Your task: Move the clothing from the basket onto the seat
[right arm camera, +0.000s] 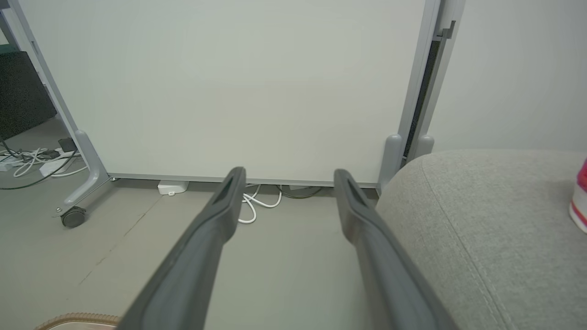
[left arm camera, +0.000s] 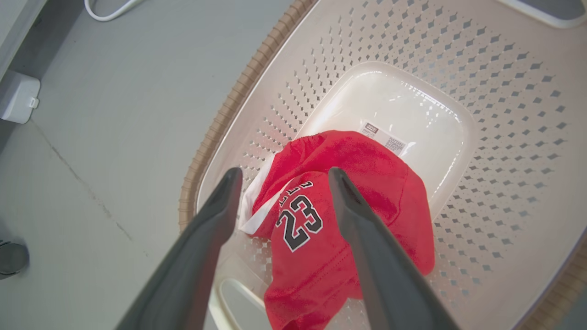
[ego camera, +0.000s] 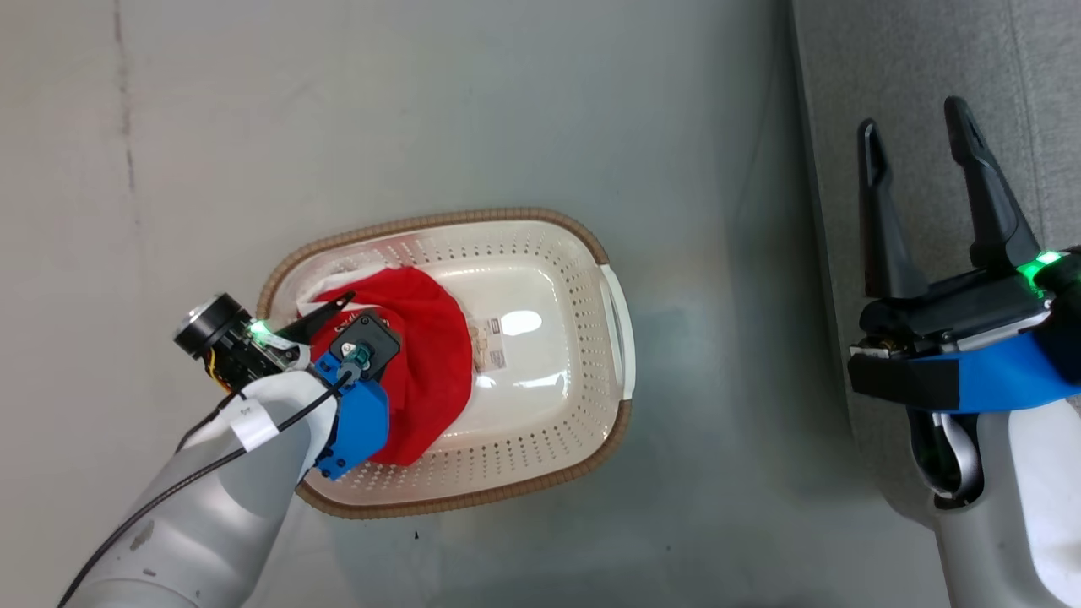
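Left gripper (left arm camera: 284,173), jaws wide and empty, hangs over the clothing (left arm camera: 312,256) bunched in the basket (left arm camera: 504,114). It is likely soft, light and limp, so pinch the fold by the 23. Right gripper (right arm camera: 286,176) is also spread and empty, with the seat (right arm camera: 481,229) to its right.

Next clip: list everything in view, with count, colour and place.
red jersey garment: one, white trim, "23", bunched in the basket.
laundry basket: one, cream with brown rim, on the grey floor.
label: one, white, basket bottom.
sofa seat: one, grey, right of the basket.
red-and-white item: one, on the seat, too cropped to name.
partition panel: one, white, on castors, by the seat's end.
cables: several, white, floor under the panel.
left gripper: one, dark, open over the garment.
right gripper: one, dark, open, empty, over the seat's edge.
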You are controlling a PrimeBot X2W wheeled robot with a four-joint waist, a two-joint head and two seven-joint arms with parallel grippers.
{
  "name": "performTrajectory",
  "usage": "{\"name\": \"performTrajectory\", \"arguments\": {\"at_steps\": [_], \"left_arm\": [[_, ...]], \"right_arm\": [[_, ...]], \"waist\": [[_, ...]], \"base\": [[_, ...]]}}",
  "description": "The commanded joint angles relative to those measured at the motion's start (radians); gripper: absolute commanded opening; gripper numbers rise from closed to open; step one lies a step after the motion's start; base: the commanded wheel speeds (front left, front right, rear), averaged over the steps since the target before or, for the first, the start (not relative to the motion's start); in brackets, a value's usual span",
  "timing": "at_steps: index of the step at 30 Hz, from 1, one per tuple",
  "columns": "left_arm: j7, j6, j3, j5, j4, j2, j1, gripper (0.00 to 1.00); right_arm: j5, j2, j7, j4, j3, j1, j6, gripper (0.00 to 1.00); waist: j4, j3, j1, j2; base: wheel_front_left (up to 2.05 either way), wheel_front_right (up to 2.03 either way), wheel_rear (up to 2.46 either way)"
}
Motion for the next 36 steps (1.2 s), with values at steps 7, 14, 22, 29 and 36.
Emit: {"name": "performTrajectory", "arguments": {"at_steps": [7, 14, 22, 29, 36], "left_arm": [[0.105, -0.001, -0.089, 0.013, 0.078, 0.009, -0.097, 1.0], [0.189, -0.001, -0.152, 0.006, 0.096, 0.021, -0.135, 1.0], [0.292, -0.001, -0.196, 0.005, 0.103, 0.023, -0.164, 1.0], [0.375, -0.001, -0.217, -0.029, 0.105, 0.001, -0.186, 1.0], [0.474, -0.001, -0.241, -0.057, 0.106, -0.031, -0.221, 1.0]], "right_arm": [[-0.012, -0.007, -0.001, -0.027, -0.005, -0.055, 0.0, 1.0], [-0.021, -0.002, -0.001, -0.039, -0.014, -0.068, 0.0, 1.0], [-0.033, 0.001, 0.0, -0.05, -0.025, -0.068, 0.0, 1.0], [-0.044, 0.003, 0.0, -0.061, -0.029, -0.067, 0.0, 1.0], [-0.054, 0.007, -0.001, -0.075, -0.033, -0.078, 0.0, 1.0]], "waist": [[-0.026, 0.112, -0.0001, 0.0], [-0.034, 0.154, -0.0001, 0.0], [-0.037, 0.189, -0.0001, 0.0], [-0.041, 0.222, -0.0001, 0.0], [-0.051, 0.258, -0.0001, 0.0]], "base": [[0.0, 0.0, 0.0], [0.0, 0.0, 0.0], [0.0, 0.0, 0.0], [0.0, 0.0, 0.0], [0.0, 0.0, 0.0]]}}
